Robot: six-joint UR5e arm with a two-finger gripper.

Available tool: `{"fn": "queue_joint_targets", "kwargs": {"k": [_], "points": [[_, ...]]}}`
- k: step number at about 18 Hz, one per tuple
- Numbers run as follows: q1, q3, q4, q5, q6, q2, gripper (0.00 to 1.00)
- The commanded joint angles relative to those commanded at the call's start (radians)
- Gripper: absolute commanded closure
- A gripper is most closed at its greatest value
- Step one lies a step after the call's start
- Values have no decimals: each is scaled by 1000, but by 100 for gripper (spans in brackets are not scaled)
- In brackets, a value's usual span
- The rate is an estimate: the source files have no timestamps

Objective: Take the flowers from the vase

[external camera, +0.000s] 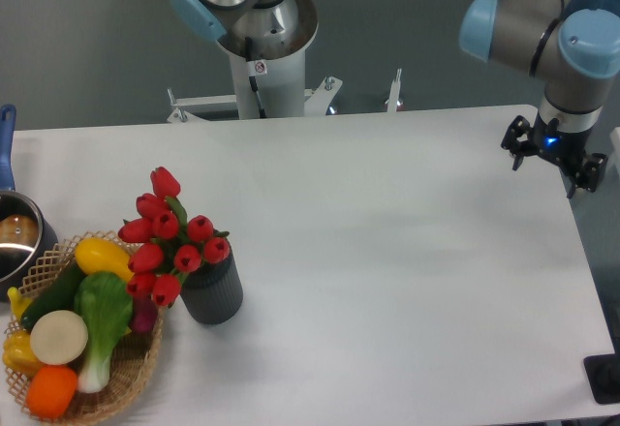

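Camera view: the gripper (553, 160) hangs far right, its state unclear to me; it should cross to the flowers (167, 236), descend over the vase (212, 292), pinch the stems low.

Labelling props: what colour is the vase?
Dark grey, finely ribbed vase, seen in the fixed camera view.

You have one ribbed dark grey cylindrical vase (213, 290), about ten red tulip buds (167, 234), one woven wicker basket (136, 373) — and one shiny blue-handled metal pot (17, 237).
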Motion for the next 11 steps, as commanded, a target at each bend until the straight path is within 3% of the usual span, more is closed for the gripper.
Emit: {"fn": "queue_joint_targets", "kwargs": {"k": [7, 11], "points": [[-29, -23, -5, -5, -12, 20, 0], [-77, -202, 23, -55, -40, 165, 0]]}}
